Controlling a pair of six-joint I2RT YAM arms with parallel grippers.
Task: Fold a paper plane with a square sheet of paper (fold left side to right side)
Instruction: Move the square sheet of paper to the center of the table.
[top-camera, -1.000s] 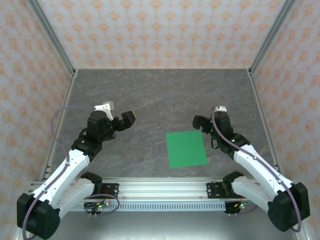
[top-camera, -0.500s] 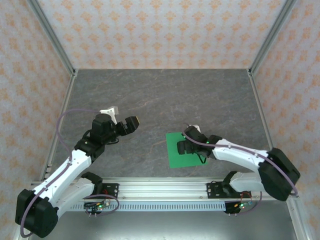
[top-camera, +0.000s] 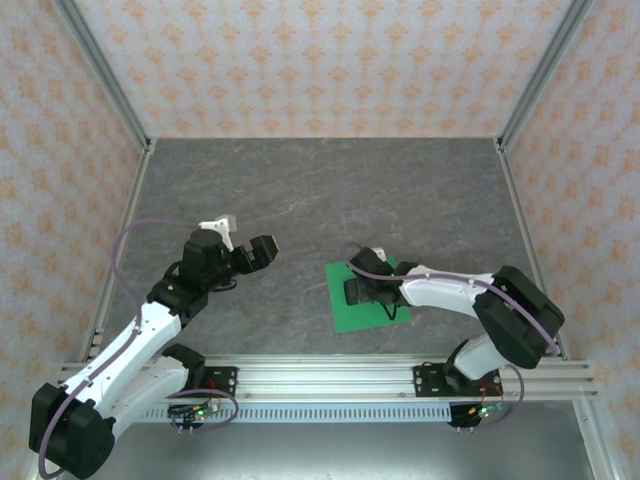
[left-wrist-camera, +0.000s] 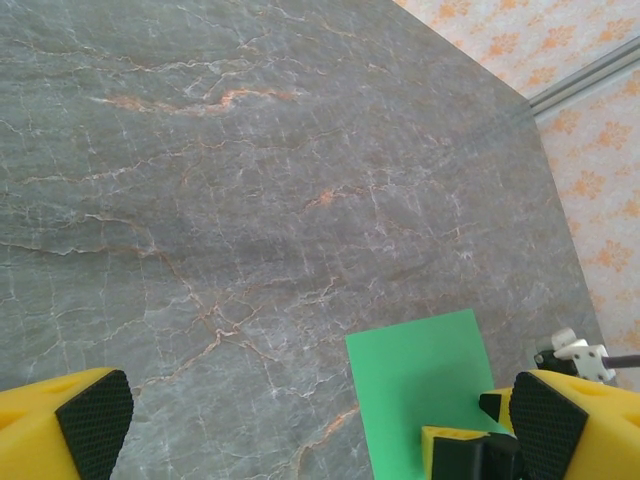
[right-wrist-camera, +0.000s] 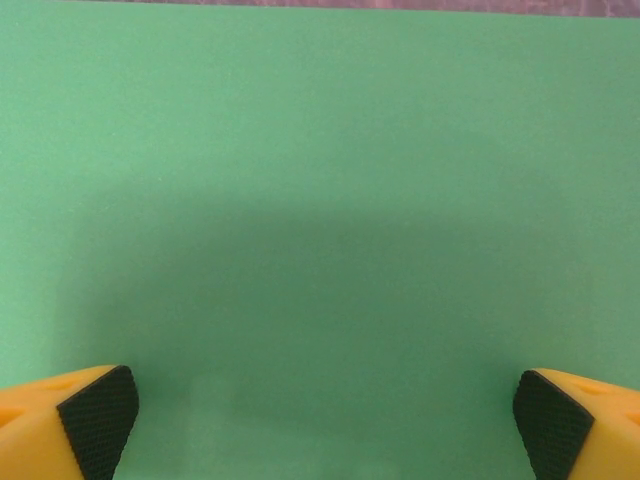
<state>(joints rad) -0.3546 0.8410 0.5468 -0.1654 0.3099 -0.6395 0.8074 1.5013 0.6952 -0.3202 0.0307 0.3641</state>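
The square sheet of paper (top-camera: 352, 318) is bright green and lies flat on the grey table, right of centre and near the front. My right gripper (top-camera: 358, 292) hangs low over the sheet's middle, open. In the right wrist view the paper (right-wrist-camera: 320, 200) spreads under the open right gripper (right-wrist-camera: 325, 420), with nothing between the fingers. My left gripper (top-camera: 262, 248) is open above bare table, to the left of the sheet. From the left wrist view the sheet (left-wrist-camera: 415, 375) lies ahead to the right of the open left gripper (left-wrist-camera: 320, 425), with the right gripper (left-wrist-camera: 472, 428) over its near part.
The stone-patterned tabletop (top-camera: 320, 190) is boxed in by patterned walls with metal posts (top-camera: 105, 75) at the back corners. An aluminium rail (top-camera: 330, 375) runs along the front edge, just beyond the sheet.
My right arm has swung in from the right and come down over the sheet. The sheet looks nudged a little to the left. My left gripper has shifted only slightly.
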